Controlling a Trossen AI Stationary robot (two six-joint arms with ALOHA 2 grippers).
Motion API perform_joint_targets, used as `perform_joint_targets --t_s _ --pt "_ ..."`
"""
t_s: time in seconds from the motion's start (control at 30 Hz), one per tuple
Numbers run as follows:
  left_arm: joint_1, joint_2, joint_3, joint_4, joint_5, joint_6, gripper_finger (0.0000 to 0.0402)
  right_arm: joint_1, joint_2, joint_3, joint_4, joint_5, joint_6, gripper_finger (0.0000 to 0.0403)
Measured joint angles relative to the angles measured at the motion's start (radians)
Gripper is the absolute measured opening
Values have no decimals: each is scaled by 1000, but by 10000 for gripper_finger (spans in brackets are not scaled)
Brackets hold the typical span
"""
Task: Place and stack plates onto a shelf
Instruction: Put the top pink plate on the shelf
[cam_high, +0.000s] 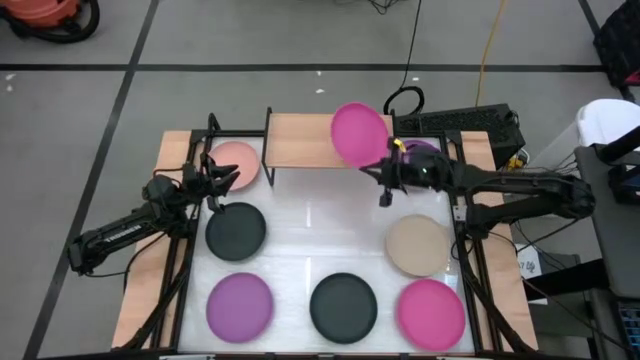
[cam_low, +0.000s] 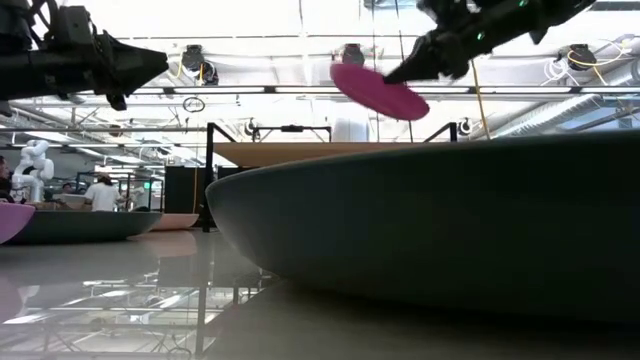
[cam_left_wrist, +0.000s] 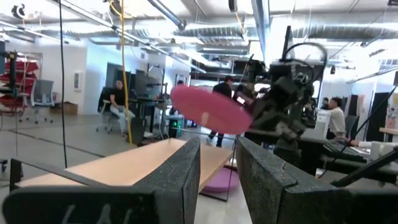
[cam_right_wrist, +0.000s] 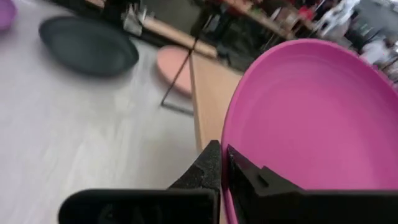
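Right now my right tool (cam_high: 388, 163) is clenched on the rim of a magenta plate (cam_high: 359, 132), which I'm holding tilted in the air over the right end of the shelf (cam_high: 300, 140). In the low view that plate hangs clearly above the wooden top, not touching it. The right wrist view shows the jaws pinched tight on the plate's edge with the shelf's bare wood just beneath.

My left tool (cam_high: 222, 180) waits near the left side of the surface (cam_high: 320, 240), jaws parted with nothing between them, hovering between the pale pink plate (cam_high: 238, 160) and a dark grey plate (cam_high: 236, 229).

As I judge it, the job has barely started: I can see no plate resting on the shelf top yet. This magenta one looks to be the first. Left on the surface are the pale pink and dark grey plates on the left, a purple plate (cam_high: 240, 305), a second dark grey plate (cam_high: 343, 305), a second magenta plate (cam_high: 431, 312) and the beige plate (cam_high: 418, 244). Another purple plate (cam_high: 424, 150) peeks out under my right arm beside the shelf. So seven remain to be moved after this one, and all the stacking is ahead
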Motion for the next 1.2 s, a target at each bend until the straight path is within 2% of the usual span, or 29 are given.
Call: perform_joint_targets --t_s 0.2,0.43,1.2 --pt "0 0 0 15 0 -14 108 -78 90 3 -7 -67 -2 0" --pt "0 0 0 16 0 -15 108 -104 158 4 -7 -67 -1 0" --pt "0 0 0 15 0 -15 108 -110 173 4 -20 -36 5 3"
